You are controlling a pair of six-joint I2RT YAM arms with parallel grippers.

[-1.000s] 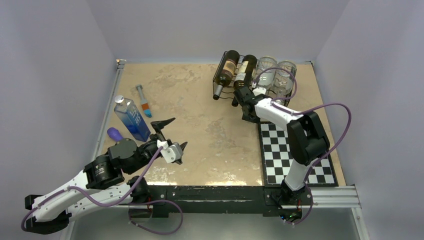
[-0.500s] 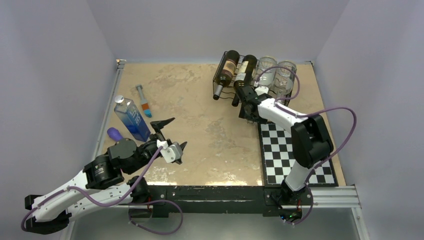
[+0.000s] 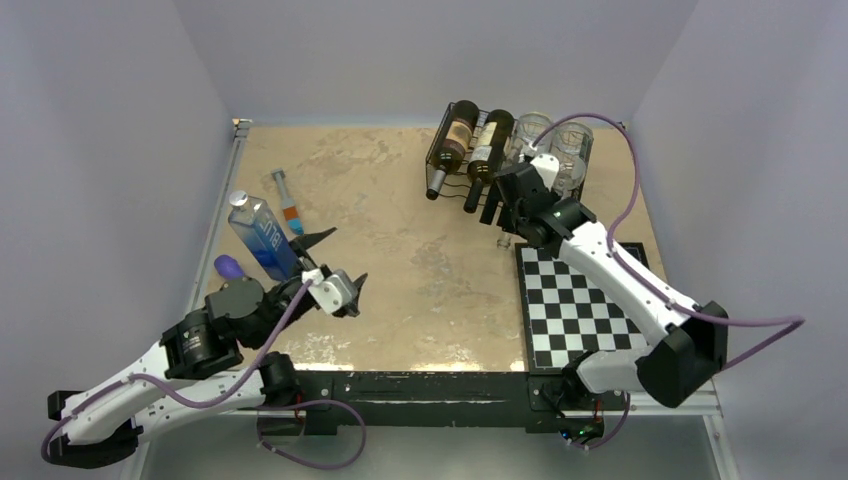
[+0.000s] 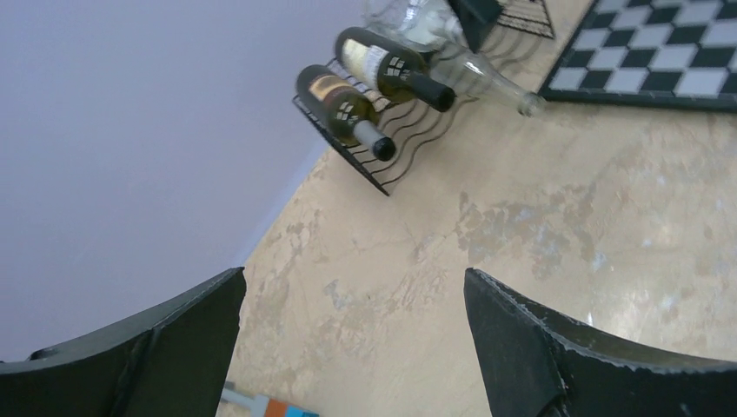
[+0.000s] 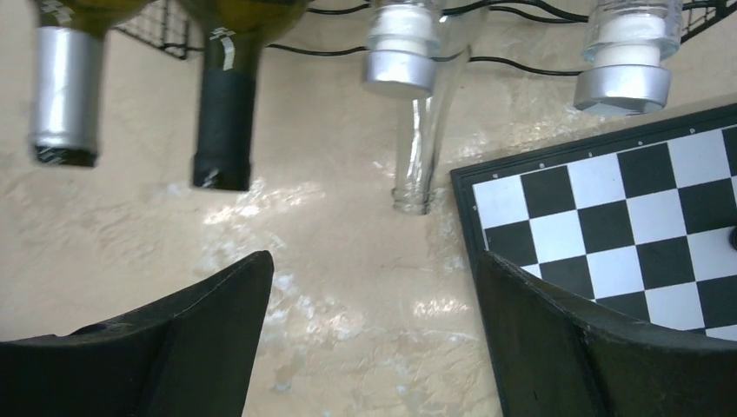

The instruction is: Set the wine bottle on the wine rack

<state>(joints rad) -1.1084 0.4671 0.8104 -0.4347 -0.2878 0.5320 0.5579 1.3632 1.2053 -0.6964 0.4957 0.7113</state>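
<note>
The clear glass wine bottle lay in the wavy black wire wine rack at the marbled bench's far edge. The right gripper, clamped on its neck a second before, had let go and gaped wide; the left gripper gaped too

Right gripper lets go of wine bottle neck; jaws now spread, backed off upward. Right arm elbow swings out right, drops low. Left gripper shifts slightly toward blue water bottle.
</note>
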